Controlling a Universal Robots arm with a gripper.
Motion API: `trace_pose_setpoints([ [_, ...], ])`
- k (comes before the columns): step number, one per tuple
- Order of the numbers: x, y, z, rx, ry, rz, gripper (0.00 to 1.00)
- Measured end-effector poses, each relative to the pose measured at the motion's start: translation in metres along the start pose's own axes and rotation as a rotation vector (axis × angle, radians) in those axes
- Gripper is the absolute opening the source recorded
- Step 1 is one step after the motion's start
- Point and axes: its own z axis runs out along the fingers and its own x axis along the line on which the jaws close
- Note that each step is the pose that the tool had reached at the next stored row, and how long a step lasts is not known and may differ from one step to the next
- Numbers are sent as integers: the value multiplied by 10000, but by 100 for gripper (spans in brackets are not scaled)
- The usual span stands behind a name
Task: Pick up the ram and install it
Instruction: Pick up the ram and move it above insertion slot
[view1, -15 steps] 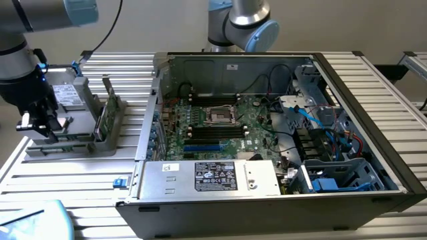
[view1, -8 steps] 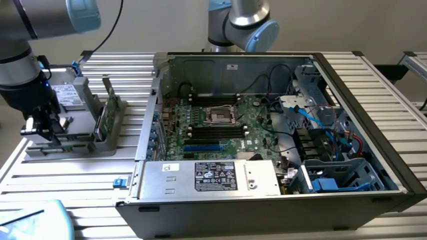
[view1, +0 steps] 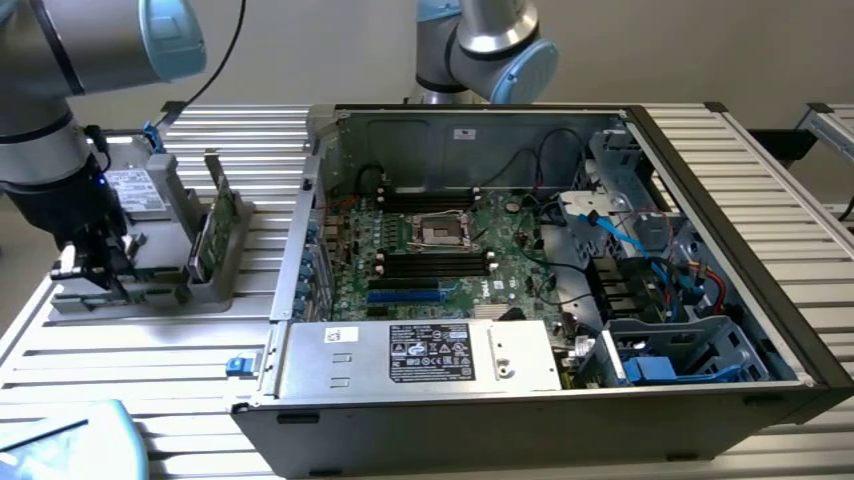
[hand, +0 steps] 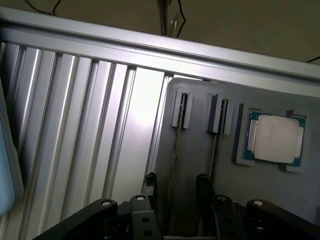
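One step in hand: pick-up | gripper (hand: 176, 184) spread wide, empty | ram (hand: 176, 145) edge-on, standing in grey holder (hand: 197, 150) slot, between the fingers (hand: 202, 184) | grasp calls for pads squared on its faces

Black label (view1: 431, 352) on power supply (view1: 523, 362), wording seemingly unreadable

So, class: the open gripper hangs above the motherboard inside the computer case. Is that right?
Not quite. The gripper is open, but it hangs above the grey holder at the exterior view's left of the computer case, not above the motherboard. The exterior view shows this.
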Motion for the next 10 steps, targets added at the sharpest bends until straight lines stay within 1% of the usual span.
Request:
trace_pose_setpoints([
  [10, -4, -15, 182, 1, 0, 1, 45],
])
